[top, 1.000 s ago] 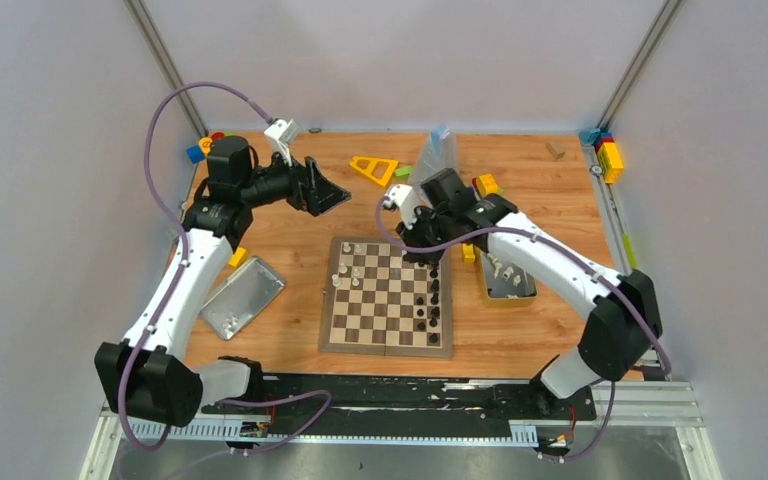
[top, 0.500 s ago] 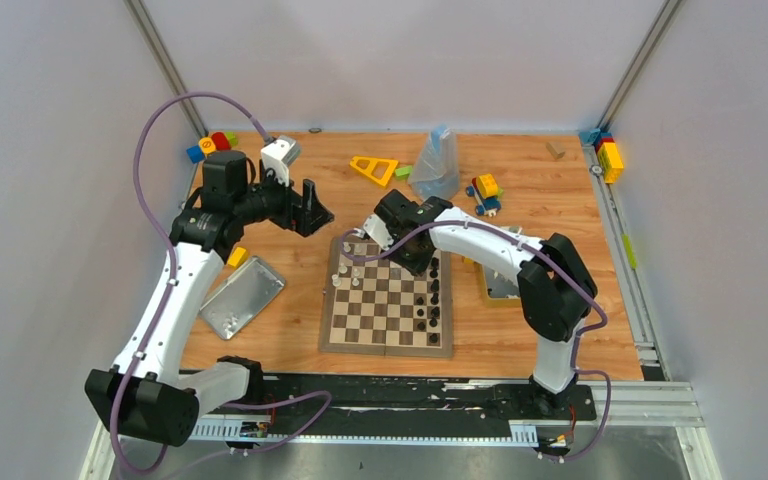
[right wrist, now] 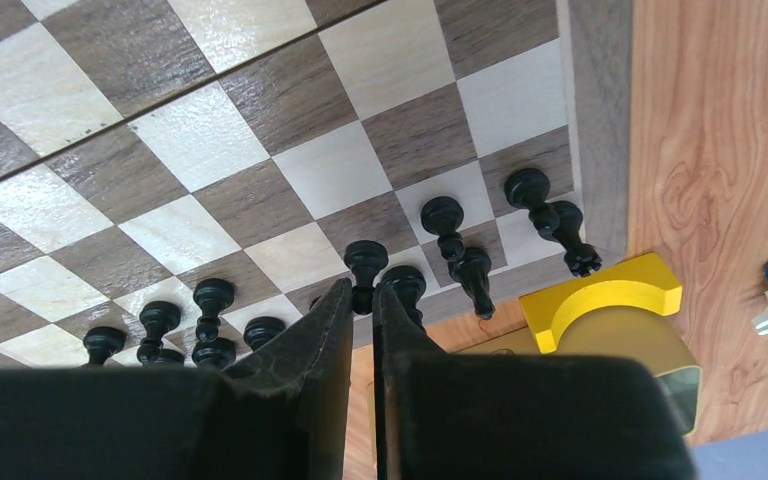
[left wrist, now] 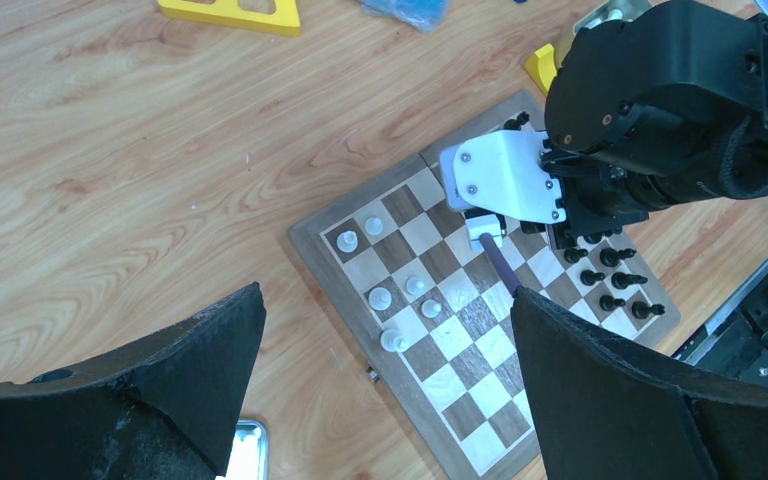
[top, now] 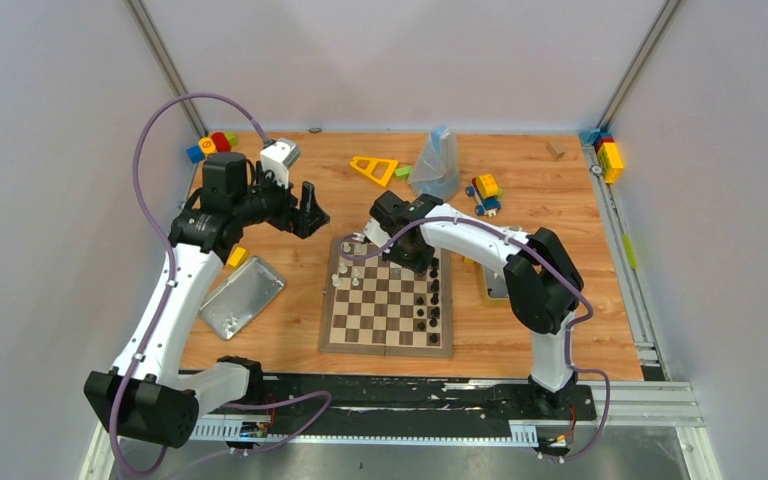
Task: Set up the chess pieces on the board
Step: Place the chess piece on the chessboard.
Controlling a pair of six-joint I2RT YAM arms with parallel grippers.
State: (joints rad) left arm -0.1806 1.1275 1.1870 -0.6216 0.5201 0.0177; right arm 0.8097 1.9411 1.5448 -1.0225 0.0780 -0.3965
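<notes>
Bench: wooden top (top: 285, 255). It carries the board and loose toys, with both arm bases at its near edge.
Board: the board (top: 375, 320) lies flat near the middle of the bench, ahead of and between the two arms.
White pieces: the white pieces (left wrist: 380, 297) form a small upright cluster on the squares at the board's far-left corner.
Black pieces: the black pieces (right wrist: 443, 213) stand upright along the board's right-hand edge. Some are in the next file inward.
Right jaws: positioned low over the far-right part of the board. The fingers (right wrist: 290, 400) are drawn in to a narrow slit.
Held black piece: the held black piece (right wrist: 365, 258) is pinched between the tips of the right jaws, and its rounded end projects past them. Another black piece stands just beside the right-hand tip. Whether the held piece's foot touches the board cannot be told.
Left jaws: spread wide, with nothing between the fingers (left wrist: 160, 400). They hang above the bench just beyond the board's far-left corner, clear of it.
Tin box: a yellow-sided tin box (top: 487, 290) sits just right of the board, largely hidden by the right arm.
Arch block: a yellow arch block (right wrist: 600, 300) lies on the bench just off the board edge where the black pieces stand.
Lid: a flat silver lid (top: 243, 296) lies left of the board, apart from it.
Far side: a yellow triangle (top: 373, 168) and a clear bluish bag (top: 437, 160) lie beyond the board.
</notes>
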